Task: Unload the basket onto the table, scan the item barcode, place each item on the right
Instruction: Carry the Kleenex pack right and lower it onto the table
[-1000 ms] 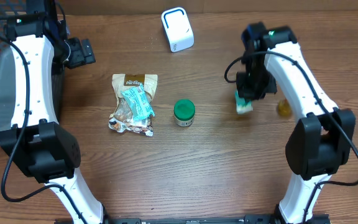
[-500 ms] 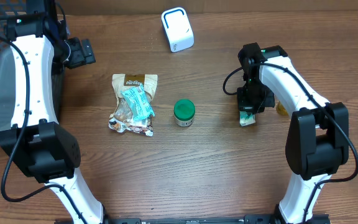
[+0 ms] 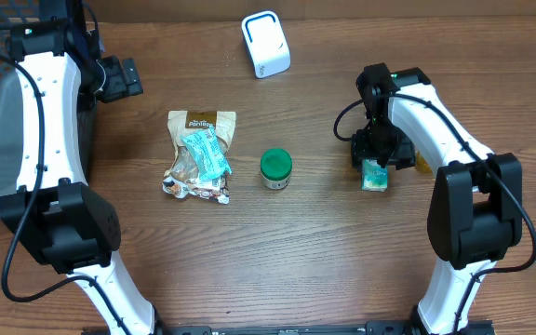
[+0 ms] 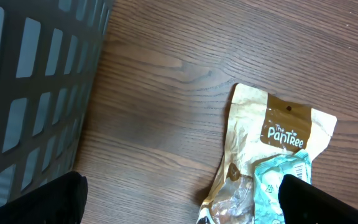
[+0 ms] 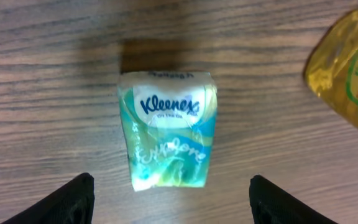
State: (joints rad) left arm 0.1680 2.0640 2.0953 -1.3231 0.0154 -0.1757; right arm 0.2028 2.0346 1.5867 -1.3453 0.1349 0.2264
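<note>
A green and white Kleenex tissue pack [image 5: 169, 130] lies flat on the wooden table, logo side up. My right gripper [image 5: 173, 199] hovers just above it, open, with one dark finger on each side and neither touching the pack. From overhead the pack [image 3: 375, 175] pokes out just below the right gripper [image 3: 377, 152]. The white barcode scanner [image 3: 265, 44] stands at the back centre of the table. My left gripper [image 4: 179, 199] is open and empty at the far left, above bare wood beside a snack bag [image 4: 272, 155].
The tan snack bag [image 3: 200, 155] carries a teal packet [image 3: 205, 154] on top. A green-lidded jar [image 3: 275, 168] stands mid-table. A yellow packet [image 5: 350, 68] lies just right of the tissue pack. A dark mesh basket [image 4: 30, 81] borders the left edge.
The right gripper came down and toward the front with the tissue pack, set it on the table and opened, letting it go. The left arm has not moved.
</note>
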